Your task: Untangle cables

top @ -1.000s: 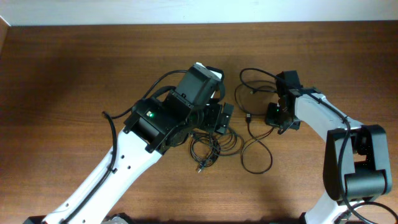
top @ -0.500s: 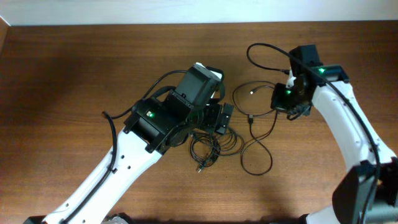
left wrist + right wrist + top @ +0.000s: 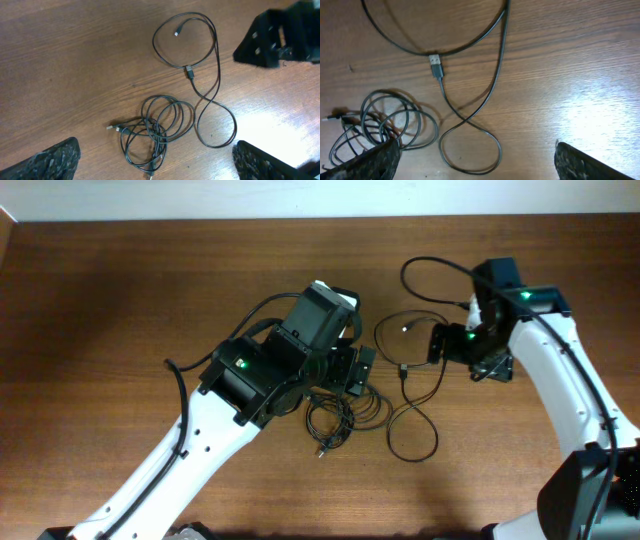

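The cables lie in two lots on the brown table. A tangle of coiled loops (image 3: 335, 415) (image 3: 155, 127) (image 3: 380, 125) sits just in front of my left gripper (image 3: 352, 375) (image 3: 157, 167). That gripper hangs above it, open and holding nothing. A separate loose cable (image 3: 405, 370) (image 3: 216, 75) (image 3: 497, 75) snakes to the right in a figure-eight, its plug (image 3: 191, 73) (image 3: 436, 66) lying on the wood. Beside that cable, on its right, my right gripper (image 3: 467, 355) (image 3: 480, 167) hovers open and holds nothing.
A thicker black lead (image 3: 430, 265) arcs from the right wrist toward the back of the table. The left arm's bulky black body (image 3: 270, 365) covers the table's middle left. The right gripper's black housing (image 3: 280, 37) shows in the left wrist view.
The right arm has lifted and swung back to the right, and its jaws have gone from shut to open. The loose cable's upper loop now lies lower. The left arm has not moved.
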### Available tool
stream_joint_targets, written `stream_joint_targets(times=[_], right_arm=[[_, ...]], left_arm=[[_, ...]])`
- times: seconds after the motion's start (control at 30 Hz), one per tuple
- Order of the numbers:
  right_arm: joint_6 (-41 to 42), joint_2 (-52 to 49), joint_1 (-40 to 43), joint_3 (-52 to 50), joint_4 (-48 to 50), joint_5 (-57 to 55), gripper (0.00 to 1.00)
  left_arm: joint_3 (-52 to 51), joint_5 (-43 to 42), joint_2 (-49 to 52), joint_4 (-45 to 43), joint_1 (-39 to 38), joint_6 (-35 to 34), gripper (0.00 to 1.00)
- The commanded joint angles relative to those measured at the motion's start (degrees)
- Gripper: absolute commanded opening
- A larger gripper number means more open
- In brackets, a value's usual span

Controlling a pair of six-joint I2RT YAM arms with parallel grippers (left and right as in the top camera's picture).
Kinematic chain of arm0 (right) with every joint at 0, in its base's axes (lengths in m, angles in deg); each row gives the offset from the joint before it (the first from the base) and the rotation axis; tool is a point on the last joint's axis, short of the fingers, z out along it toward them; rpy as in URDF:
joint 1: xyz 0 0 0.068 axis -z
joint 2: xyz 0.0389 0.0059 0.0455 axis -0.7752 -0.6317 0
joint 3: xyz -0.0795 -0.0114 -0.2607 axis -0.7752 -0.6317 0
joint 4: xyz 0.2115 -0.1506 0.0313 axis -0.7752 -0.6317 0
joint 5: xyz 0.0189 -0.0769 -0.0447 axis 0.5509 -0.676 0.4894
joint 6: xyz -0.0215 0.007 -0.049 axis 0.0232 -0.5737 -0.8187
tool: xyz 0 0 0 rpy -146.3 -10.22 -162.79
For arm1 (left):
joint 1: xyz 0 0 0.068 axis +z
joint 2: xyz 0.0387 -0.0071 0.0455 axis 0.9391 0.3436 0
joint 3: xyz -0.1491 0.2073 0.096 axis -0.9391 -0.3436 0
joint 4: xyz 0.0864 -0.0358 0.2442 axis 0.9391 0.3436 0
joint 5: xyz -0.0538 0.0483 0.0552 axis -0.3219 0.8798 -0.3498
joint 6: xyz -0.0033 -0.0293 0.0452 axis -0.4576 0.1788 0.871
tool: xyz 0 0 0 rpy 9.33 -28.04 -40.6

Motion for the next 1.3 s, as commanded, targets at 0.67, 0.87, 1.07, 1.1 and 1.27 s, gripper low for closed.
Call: stream_joint_targets(times=[0.67, 0.87, 1.07, 1.1, 1.27], right_arm=[[0.33, 0.42, 18.4, -0.39, -2.12, -0.2, 0.98], [0.31, 0.42, 18.4, -0.39, -2.12, -0.2, 0.98], [0.33, 0.42, 18.4, -0.39, -2.12, -0.2, 0.98], [0.31, 0.42, 18.4, -0.39, -2.12, -0.2, 0.98], [0.33, 0.42, 18.4, -0.39, -2.12, -0.2, 0.98]], left_arm=[[39.95, -24.5, 49.64, 12.7, -3.52, 8.92, 0.96], [39.95, -20.35, 57.37, 8.94, -8.22, 8.7, 0.93], [39.93, -6.71, 60.94, 4.79, -13.31, 5.7, 0.91], [39.93, -4.57, 61.02, 3.74, -14.01, 5.7, 0.87], [39.82, 2.38, 61.07, 2.82, -15.78, 5.7, 0.79]])
